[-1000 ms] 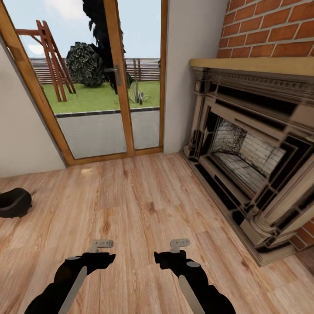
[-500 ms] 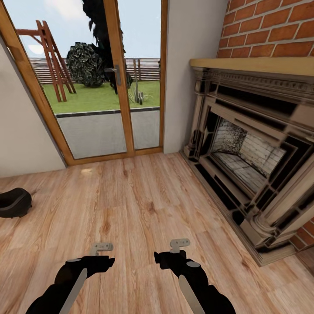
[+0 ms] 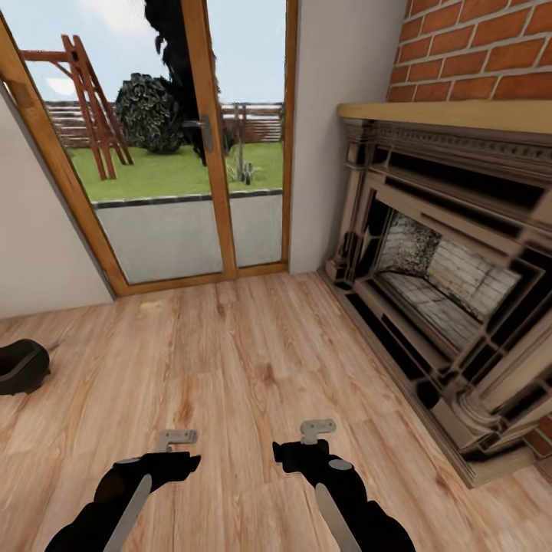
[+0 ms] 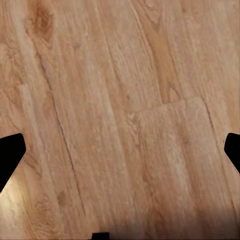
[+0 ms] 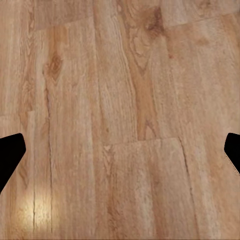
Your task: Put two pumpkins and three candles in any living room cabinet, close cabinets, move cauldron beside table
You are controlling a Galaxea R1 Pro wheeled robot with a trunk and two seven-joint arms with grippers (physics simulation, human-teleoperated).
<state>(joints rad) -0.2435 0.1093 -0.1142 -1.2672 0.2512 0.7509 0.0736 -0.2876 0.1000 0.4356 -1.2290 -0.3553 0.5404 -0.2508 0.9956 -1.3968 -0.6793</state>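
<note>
Both arms low over plank floor (image 3: 253, 360); left gripper (image 3: 177, 438) and right gripper (image 3: 317, 428) spread, empty. Cauldron (image 3: 21, 366) at floor's left edge, fireplace (image 3: 452, 268) right.

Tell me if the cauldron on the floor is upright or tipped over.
Upright: the cauldron stands on the plank floor by the pale wall, its wide mouth facing up, not sideways.

txt: none legible | labels/brands: none | nums/signs: none
</note>
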